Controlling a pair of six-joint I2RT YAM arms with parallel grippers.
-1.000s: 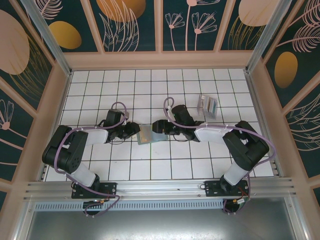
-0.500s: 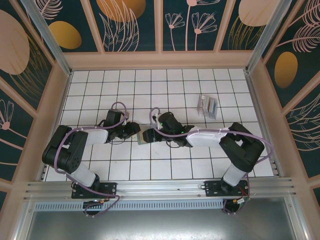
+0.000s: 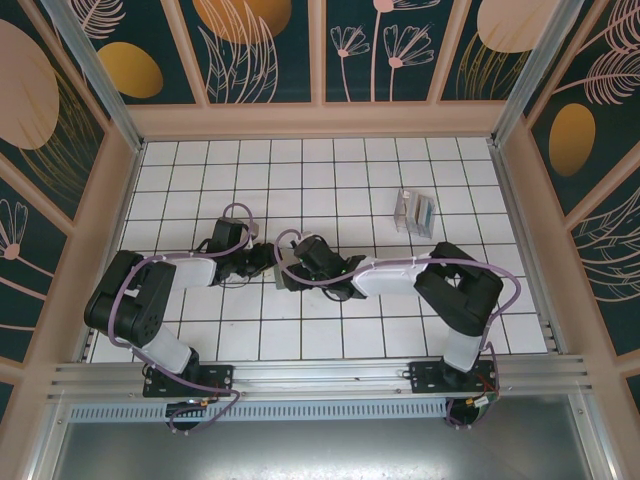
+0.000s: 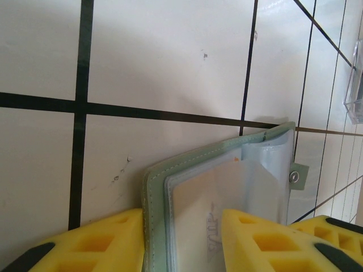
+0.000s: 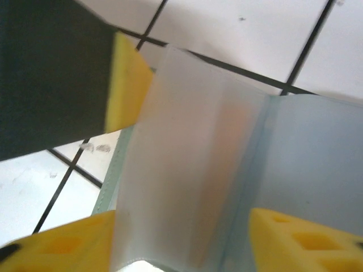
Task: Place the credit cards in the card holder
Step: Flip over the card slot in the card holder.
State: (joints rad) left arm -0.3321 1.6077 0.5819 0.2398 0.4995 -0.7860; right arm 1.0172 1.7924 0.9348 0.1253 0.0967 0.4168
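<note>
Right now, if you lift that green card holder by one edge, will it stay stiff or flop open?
Probably floppy: the card holder has a soft stitched cover and thin clear sleeves that bend and fan apart. Likely light, since it looks thin. The glossy sleeves may be slippery to pinch.

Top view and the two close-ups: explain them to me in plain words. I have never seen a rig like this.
The machine is a left arm and a right arm, bolted at the near edge of a tiled table. The top view looks down from above and behind them. Each close-up comes from a camera on one wrist, with that hand's own yellow fingers at the bottom. Back on the right stands a small clear stand. The left hand has its fingers apart at the edge of a green holder, and a pale card shows inside it. The right hand straddles a clear pocket of the holder; whether it grips I cannot tell.
</note>
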